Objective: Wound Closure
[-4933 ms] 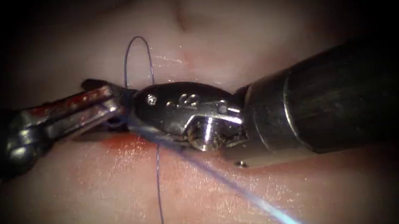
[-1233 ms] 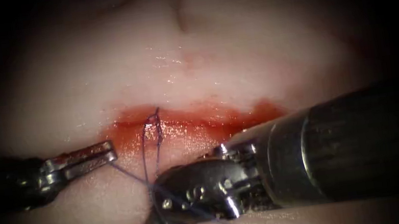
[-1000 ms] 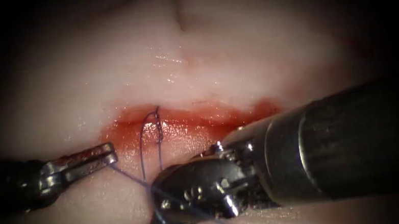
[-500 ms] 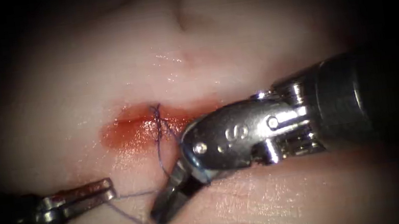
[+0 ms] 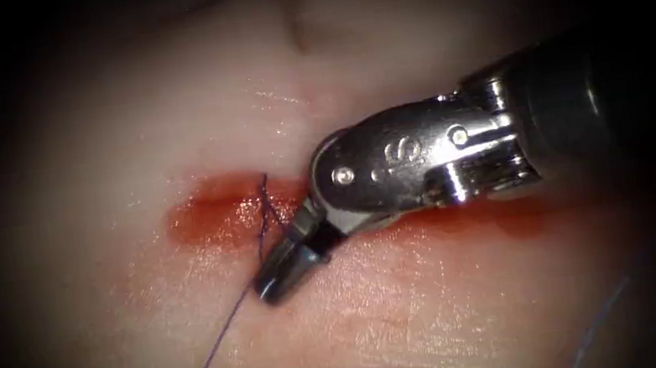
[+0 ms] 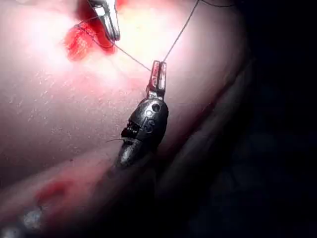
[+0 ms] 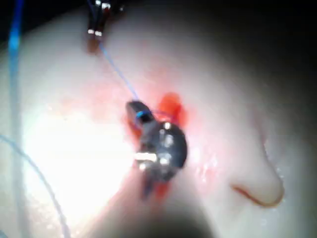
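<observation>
The cut in the tissue is wet with red fluid. A dark thread knot sits on it. My right tool comes in from the right, the thread looped around its jaws just below the knot. From there the thread runs taut down and to the left. In the left wrist view my left tool is shut on the thread, which leads on to the right tool. The right wrist view shows the right tool by the cut, with blue thread running to the left tool.
A pale fold creases the tissue behind the cut. A loose strand of blue thread lies at the lower right. Red fluid stains the cut's right end under the right tool's wrist.
The right tool has risen from below the cut to its edge. The left tool has drawn away down-left out of the endoscope view. The loose loop has pulled down into a tight knot.
</observation>
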